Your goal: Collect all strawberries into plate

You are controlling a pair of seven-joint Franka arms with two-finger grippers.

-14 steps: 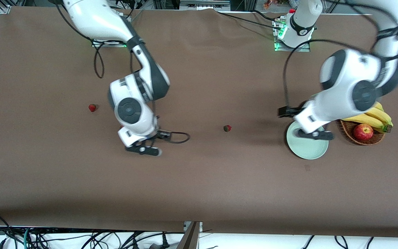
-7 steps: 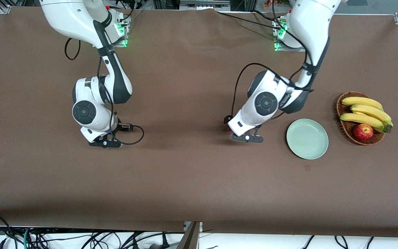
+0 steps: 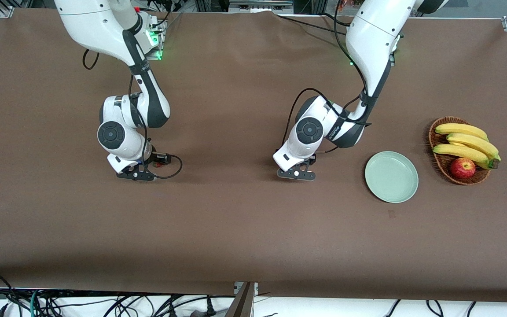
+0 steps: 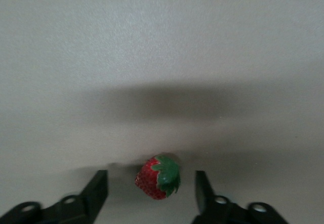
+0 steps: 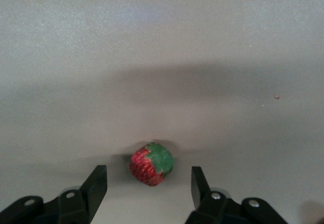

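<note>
Brown table (image 3: 253, 246): carries everything; two berries show, a third I cannot find.
Right pincer (image 3: 135, 175): low over the table toward the right arm's end, about midway between the long edges. Its jaws are spread and released, gripping nothing.
Right berry (image 5: 151, 163): lies on the table between those fingers with a gap on each side, green cap tilted up and sideways.
Left pincer (image 3: 296, 174): low over the middle of the table, jaws apart and nothing clamped yet.
Left berry (image 4: 158, 177): on the table, centred between the fingers but touching neither, cap turned toward one finger.
Plate (image 3: 391, 177): empty, toward the left arm's end, beside the left pincer.
Basket (image 3: 432, 136): just past the plate, holding bananas (image 3: 464, 141) and an apple (image 3: 462, 167).
Key relation: each berry sits squarely in my open jaws, so closing comes next, I judge. My left arm is far nearer the plate.
</note>
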